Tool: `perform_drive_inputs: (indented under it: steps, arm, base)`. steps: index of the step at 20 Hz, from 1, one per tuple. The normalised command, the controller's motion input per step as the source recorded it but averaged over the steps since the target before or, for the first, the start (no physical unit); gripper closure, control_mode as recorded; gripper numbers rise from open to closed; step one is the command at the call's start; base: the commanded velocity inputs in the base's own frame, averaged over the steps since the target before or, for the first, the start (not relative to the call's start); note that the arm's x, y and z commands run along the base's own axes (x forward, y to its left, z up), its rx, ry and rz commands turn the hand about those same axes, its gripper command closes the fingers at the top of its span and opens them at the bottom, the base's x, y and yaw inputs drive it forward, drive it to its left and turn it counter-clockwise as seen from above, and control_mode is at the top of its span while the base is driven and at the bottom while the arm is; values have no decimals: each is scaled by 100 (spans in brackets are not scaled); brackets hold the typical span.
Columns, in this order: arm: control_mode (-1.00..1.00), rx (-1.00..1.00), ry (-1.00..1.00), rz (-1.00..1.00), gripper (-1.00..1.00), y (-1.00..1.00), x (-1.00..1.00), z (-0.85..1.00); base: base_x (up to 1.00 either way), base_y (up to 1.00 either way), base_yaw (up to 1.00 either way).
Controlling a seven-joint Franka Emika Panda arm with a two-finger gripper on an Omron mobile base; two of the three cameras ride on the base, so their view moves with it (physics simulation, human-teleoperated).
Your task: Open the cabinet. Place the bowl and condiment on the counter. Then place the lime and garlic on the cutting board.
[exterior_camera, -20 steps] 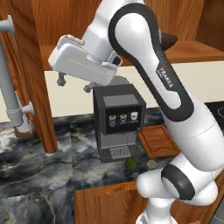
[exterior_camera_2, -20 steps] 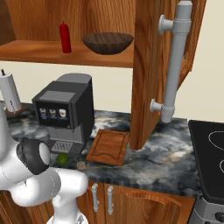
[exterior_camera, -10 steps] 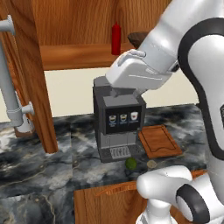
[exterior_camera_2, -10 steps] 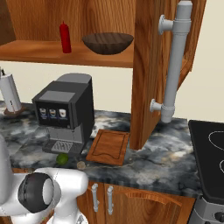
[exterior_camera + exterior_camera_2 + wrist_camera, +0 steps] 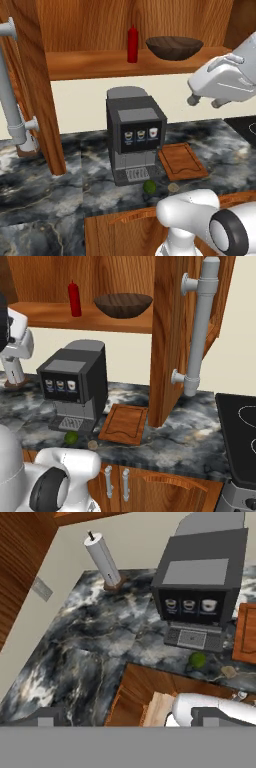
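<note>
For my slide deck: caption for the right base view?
Open cabinet shelving condiment and bowl; lime, garlic beside cutting board.

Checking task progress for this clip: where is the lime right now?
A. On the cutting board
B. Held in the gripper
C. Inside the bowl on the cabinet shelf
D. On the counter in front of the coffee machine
D. The lime lies on the counter just in front of the coffee machine, beside the garlic and off the cutting board.
</note>
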Motion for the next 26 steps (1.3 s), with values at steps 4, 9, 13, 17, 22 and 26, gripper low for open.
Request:
perform_drive_inputs:
  steps: [4,9,13,17,22,26]
  arm:
    - [-100,0,0,-7,-100,-96,0,0]
    - [-100,-4,0,-2,-100,-52,-2,11]
    - [-100,-5,0,-7,-100,-42,-2,31]
    - [-100,-14,-3,-8,-100,-60,40,3]
    - [-100,-28,-10,-19,-100,-43,79,6]
    - [-100,-14,-1,-28,-100,-29,88,37]
  base:
    - [0,0,0]
    - [0,0,0]
    - [0,0,0]
    - [0,0,0]
    - [0,0,0]
    - [0,0,0]
